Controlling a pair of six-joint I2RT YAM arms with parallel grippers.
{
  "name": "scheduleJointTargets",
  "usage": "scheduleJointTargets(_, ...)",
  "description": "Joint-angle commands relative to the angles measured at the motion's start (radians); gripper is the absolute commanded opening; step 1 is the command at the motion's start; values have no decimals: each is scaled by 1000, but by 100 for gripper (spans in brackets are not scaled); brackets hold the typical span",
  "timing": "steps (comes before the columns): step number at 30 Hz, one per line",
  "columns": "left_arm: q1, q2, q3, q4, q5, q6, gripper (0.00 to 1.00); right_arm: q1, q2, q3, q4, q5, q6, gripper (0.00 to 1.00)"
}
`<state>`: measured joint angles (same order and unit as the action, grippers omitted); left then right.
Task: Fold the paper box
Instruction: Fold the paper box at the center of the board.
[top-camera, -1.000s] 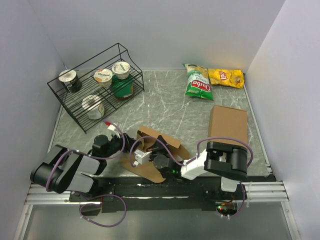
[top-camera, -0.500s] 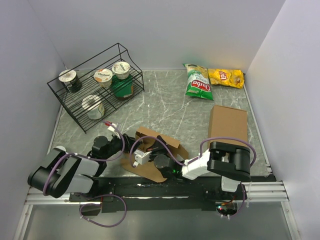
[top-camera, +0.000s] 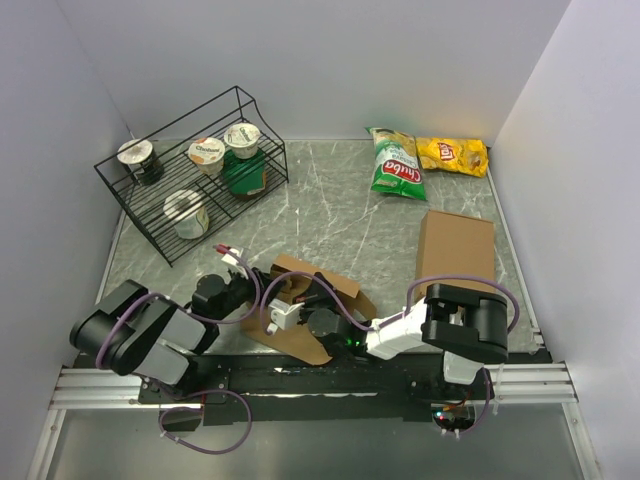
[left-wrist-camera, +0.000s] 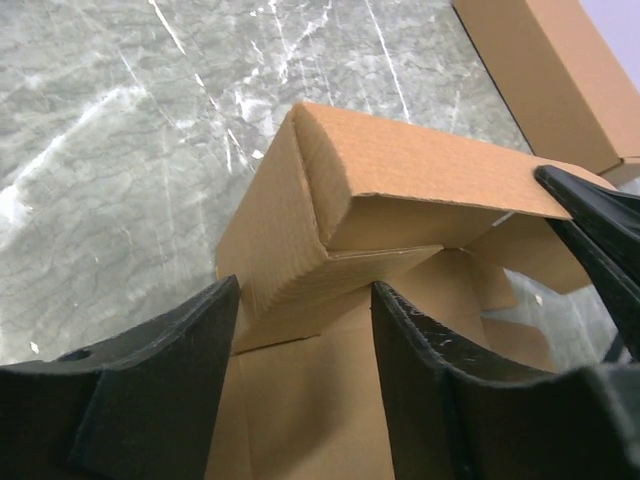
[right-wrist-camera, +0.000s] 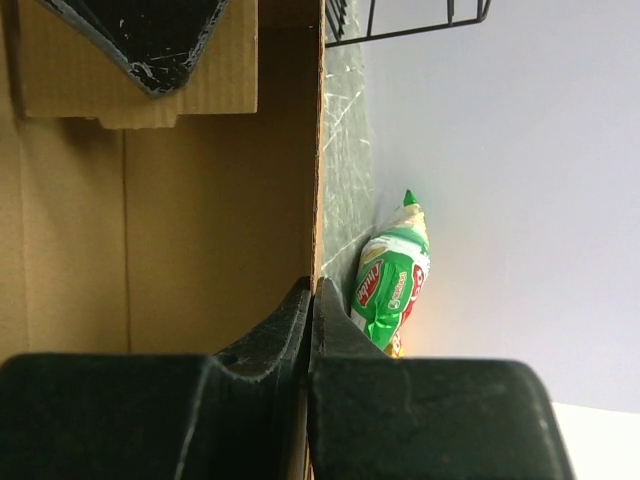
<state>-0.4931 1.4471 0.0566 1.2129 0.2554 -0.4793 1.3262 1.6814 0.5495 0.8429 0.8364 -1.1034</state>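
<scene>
The box (top-camera: 318, 300) lies at the near middle of the table (top-camera: 330, 215), between the two arms. The left gripper (left-wrist-camera: 303, 300) is at its left corner, one finger on either side of that corner, and the right gripper (right-wrist-camera: 312, 300) is at its far side, on the edge of a wall. At the far left stands a rack (top-camera: 150, 205) with cups (top-camera: 207, 152) in it. At the far right two bags (top-camera: 395, 165) lie side by side, and nearer than them lies a slab (top-camera: 456, 250), right of the box and apart from it.
</scene>
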Motion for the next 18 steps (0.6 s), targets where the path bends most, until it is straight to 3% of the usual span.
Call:
scheduleJointTargets(1,-18,39,35,115,-80,39,56,11,-31,-5,-18,-8,36,0)
scheduleJointTargets(6,-39,41,37,120,-114,53,43,13,-31,-6,-21,-6,43,0)
scheduleJointTargets(18,-97,68,60,109,-202,91,25,14,-57,-2,-51,1,119,0)
